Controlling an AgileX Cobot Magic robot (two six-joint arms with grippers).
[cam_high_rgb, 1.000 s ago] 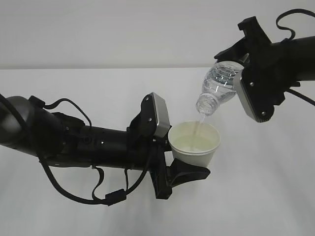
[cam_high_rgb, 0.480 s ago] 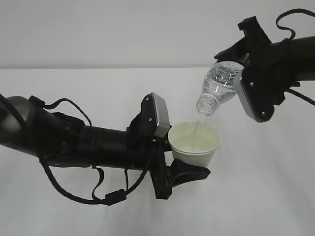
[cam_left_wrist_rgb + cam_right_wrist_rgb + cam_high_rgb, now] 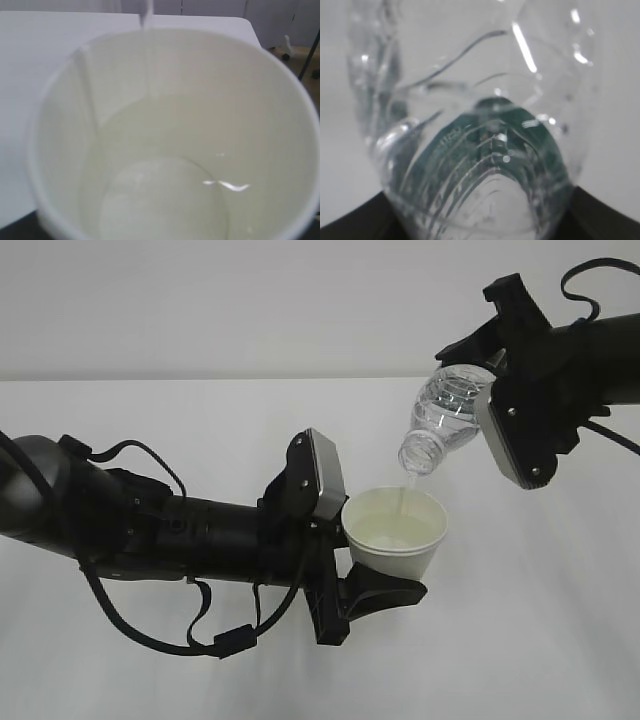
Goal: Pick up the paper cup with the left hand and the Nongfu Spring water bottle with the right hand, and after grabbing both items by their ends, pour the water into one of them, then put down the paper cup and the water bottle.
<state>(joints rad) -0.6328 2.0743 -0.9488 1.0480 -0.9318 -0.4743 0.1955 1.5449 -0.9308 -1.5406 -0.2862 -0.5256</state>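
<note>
White tabletop (image 3: 520, 640) below. Left hand (image 3: 345, 540) grips the white paper cup (image 3: 395, 535) upright above it; right hand (image 3: 500, 425) clasps the clear ribbed bottle (image 3: 445, 420), tilted mouth-down, water (image 3: 403, 498) streaming into the cup.

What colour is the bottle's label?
Dark green, seen through the clear bottle; the right wrist view shows it best.

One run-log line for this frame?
phase: pouring | left hand: holds white paper cup upright | right hand: tips clear ribbed plastic bottle neck-down | water: thin stream into cup
</note>
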